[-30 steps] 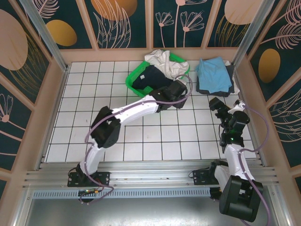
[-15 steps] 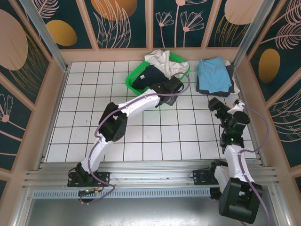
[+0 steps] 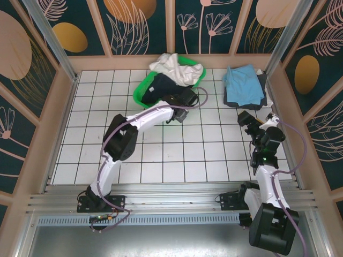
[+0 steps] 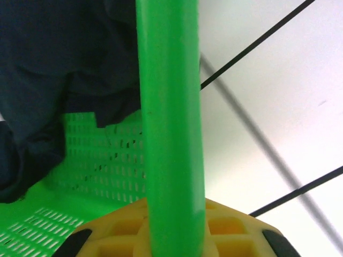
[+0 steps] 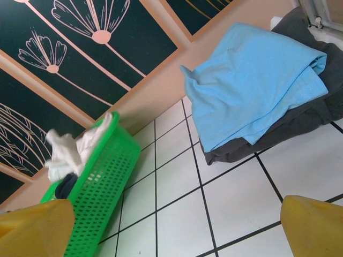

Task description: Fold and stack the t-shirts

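Two shirts sit in the green basket (image 3: 139, 92) at the far middle of the table (image 3: 161, 155): the navy shirt (image 3: 163, 85) bunched inside, the white shirt (image 3: 174, 64) draped over the far rim. The left gripper (image 3: 179, 100) is at the basket's near-right edge. In the left wrist view its yellow fingers (image 4: 115, 233) are pinched narrow on the basket's rim, not on cloth. The navy shirt lies just beyond and left of that gripper, inside the mesh wall, so the next grab likely needs a release and a reach over the rim. The basket's long axis runs diagonally, near-left to far-right. The left arm is much nearer to it. The right gripper (image 3: 246, 119) hovers over bare tiles with its fingers spread wide, holding nothing. It points toward the far-right corner, where the light blue shirt (image 3: 242, 80) lies folded on the dark grey shirt (image 3: 241, 103), well apart from the basket. Task judged about half done. No brand or readable writing anywhere.
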